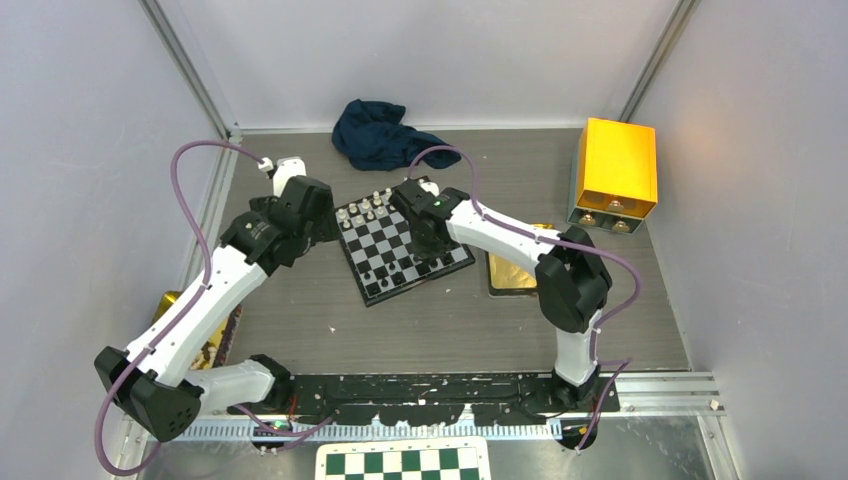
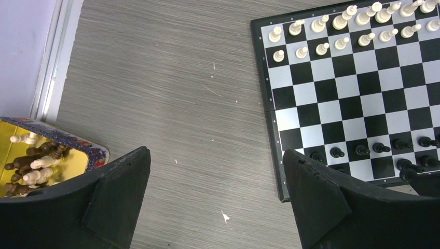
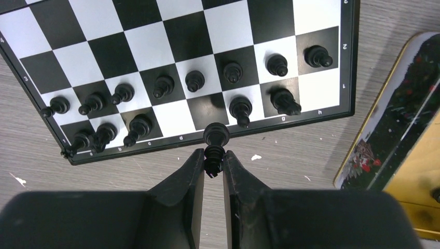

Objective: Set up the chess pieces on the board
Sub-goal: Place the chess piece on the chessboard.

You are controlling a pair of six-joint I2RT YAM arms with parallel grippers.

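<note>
A: R gripper (image 3: 212, 161)?
B: Pinching a black piece (image 3: 216, 136), maybe queen, at the board (image 3: 140, 46) near edge; free square just ahead.
A: L gripper (image 2: 216, 155)?
B: Jaws wide, over tabletop (image 2: 171, 93), board to its right.

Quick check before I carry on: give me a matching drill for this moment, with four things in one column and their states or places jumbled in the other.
Column one:
1. left gripper
2. right gripper
3. white pieces
4. blue cloth

Column two:
A. shut on a black piece
B. standing in two rows at one end of the board
C. open, over bare table beside the board
D. crumpled at the far edge of the table

Pairs: 1-C, 2-A, 3-B, 4-D
</note>
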